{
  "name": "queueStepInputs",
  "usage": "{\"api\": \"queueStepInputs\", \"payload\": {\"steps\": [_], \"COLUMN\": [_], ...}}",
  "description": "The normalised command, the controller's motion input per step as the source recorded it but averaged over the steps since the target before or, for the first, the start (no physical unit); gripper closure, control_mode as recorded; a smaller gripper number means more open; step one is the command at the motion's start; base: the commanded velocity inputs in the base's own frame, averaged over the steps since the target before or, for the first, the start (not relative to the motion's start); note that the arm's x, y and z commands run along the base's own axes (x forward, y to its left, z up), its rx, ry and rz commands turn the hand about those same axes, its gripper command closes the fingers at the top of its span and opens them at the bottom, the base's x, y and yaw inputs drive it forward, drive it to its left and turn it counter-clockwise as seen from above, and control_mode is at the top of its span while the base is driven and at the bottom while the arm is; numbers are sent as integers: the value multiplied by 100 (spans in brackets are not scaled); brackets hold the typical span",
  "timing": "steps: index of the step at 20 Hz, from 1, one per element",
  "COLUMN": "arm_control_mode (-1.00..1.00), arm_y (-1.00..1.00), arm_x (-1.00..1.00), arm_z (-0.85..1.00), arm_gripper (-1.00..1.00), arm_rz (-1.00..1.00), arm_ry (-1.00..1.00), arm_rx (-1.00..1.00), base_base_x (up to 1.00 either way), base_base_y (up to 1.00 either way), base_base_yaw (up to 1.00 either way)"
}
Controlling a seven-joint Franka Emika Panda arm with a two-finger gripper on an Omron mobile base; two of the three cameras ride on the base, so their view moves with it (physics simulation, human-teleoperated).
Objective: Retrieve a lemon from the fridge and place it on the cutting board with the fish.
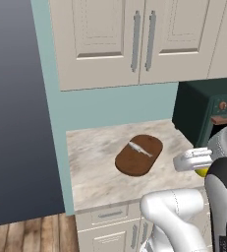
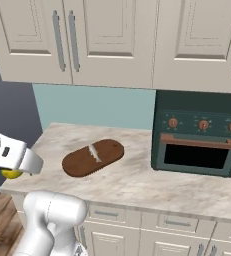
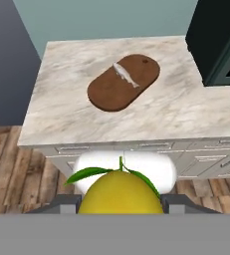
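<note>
Lemon (image 3: 120,193) sits clamped between my gripper's (image 3: 120,203) two fingers, its green leaves fanning out on top, and I hold it in the air short of the counter's front edge, above the wooden floor (image 3: 7,164). Ahead of my gripper the marble counter (image 3: 61,114) spreads wide with bare stone around the board. A dark green oven (image 2: 197,132) stands ahead and to the right. The cutting board (image 3: 123,82) lies straight ahead, mid-counter, apart from every edge. A small silver fish (image 3: 125,74) rests on its far half.
</note>
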Motion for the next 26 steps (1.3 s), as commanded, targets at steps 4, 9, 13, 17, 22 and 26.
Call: {"api": "queueStepInputs", "payload": {"steps": [4,9,13,17,22,26], "arm_control_mode": [-100,-100,-100,-100,-100,-100], "arm_y": [4,1,10,12,8,0], "arm_x": [16,31,56,51,38,46], "arm_z": [-32,-30,-5,-4,-25,-34], "arm_gripper": [100,100,100,100,100,100], "arm_rz": [-1,-3,-3,-2,-1,-1], "arm_ry": [0,0,0,0,0,1], "arm_rx": [0,0,0,0,0,0], "base_base_x": [0,0,0,0,0,0], "base_base_y": [0,0,0,0,0,0], "base_base_yaw": [0,0,0,0,0,0]}}
